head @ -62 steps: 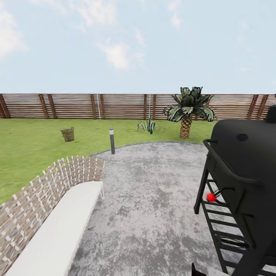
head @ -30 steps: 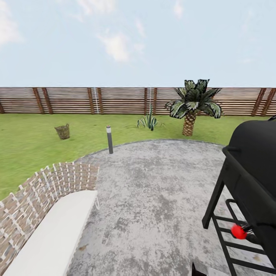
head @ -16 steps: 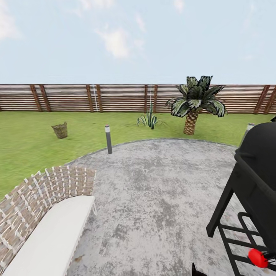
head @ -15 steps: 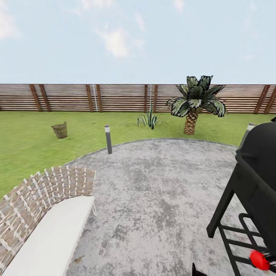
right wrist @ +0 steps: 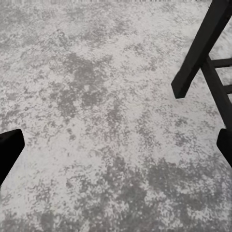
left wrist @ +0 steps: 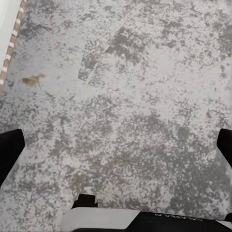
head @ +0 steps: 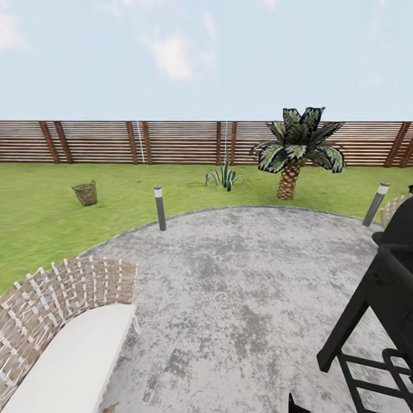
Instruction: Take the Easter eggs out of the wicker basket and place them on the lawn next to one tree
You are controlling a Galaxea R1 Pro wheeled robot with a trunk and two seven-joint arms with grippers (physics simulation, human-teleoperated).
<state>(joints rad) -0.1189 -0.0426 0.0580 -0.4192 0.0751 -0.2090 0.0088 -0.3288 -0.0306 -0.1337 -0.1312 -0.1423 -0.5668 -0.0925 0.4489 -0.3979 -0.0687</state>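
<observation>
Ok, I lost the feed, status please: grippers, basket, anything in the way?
Both grippers open, empty, over the patio. Basket upright on the lawn, far left. Lamp post near the route.

Green lawn (head: pixel 46 229), wicker basket (head: pixel 85 193) standing on it

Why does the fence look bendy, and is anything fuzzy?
Head view: the fence bows, a wide-lens warp; the far wicker basket is small and soft; light is flat, shadows faint. Both wrist views: the grey patio looks grainy and slightly blurred.
</observation>
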